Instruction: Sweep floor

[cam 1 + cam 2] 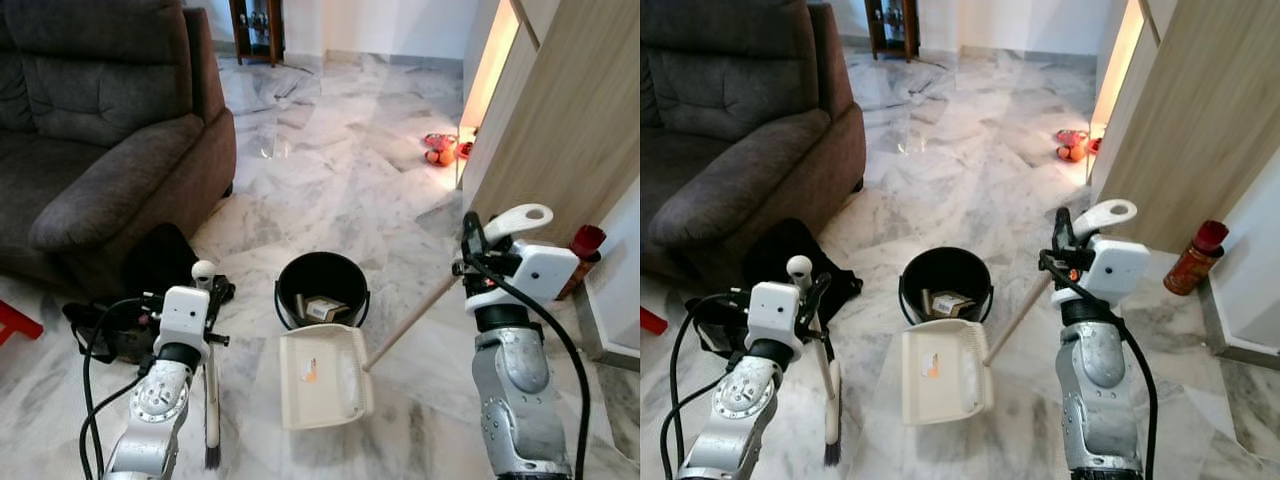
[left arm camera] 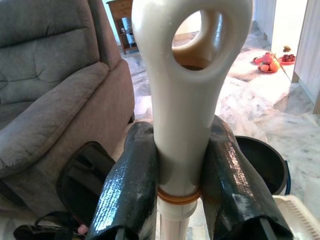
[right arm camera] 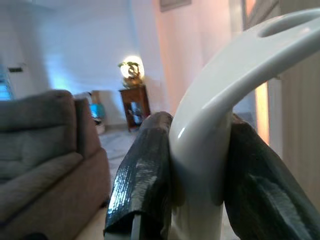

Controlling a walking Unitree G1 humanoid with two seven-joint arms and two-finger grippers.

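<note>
A: Left claw [image 2: 182,192] clamped on the broom [image 1: 211,400] handle just under its looped end; bristles on the floor [image 1: 330,170] beside my left arm.

B: Right one?

A: Right claw [image 3: 197,190] clamped on the dustpan [image 1: 322,375] handle just below its top loop; pan flat on the floor before the black bin [image 1: 322,290].

B: Handling?

A: Both probably light, stiff plastic, smooth so maybe slippery. Grip below the loops. Dust itself I can't make out.

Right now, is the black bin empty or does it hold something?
Not empty: the black bin stands upright behind the dustpan, with boxy scraps lying at its bottom.
</note>
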